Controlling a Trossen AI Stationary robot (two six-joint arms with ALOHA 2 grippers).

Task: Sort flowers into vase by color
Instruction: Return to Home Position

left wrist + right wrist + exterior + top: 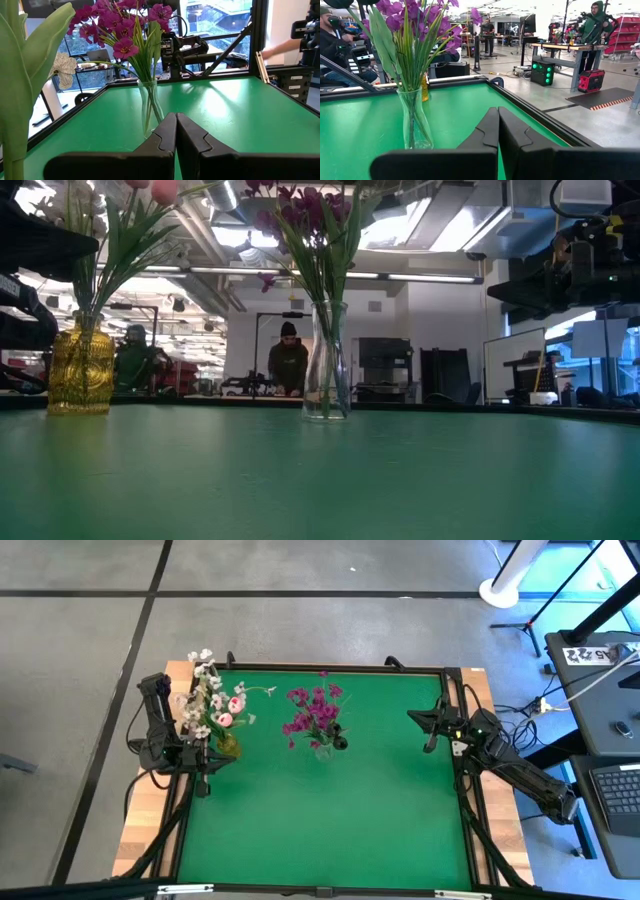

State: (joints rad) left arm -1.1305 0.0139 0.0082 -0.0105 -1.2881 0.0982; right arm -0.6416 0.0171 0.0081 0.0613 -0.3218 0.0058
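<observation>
The white and pale pink flowers point(215, 700) stand with their stems in a yellow glass vase point(80, 370) near the table's left edge. The magenta-purple flowers point(315, 712) stand in a clear glass vase point(327, 362) at the table's middle, toward the far side; both vases rest on their bases. My left gripper point(176, 131) is shut and empty, at the left edge beside the yellow vase point(227, 744). My right gripper point(498, 127) is shut and empty, near the right edge point(432, 730), pointing toward the clear vase point(415, 120).
The green table top point(330, 810) has a raised dark rim point(340, 670). Green leaves point(20, 85) of the left bunch stand close by the left wrist camera. Beyond the table are people at workbenches point(288, 360), and a laptop desk point(615, 780) stands to the right.
</observation>
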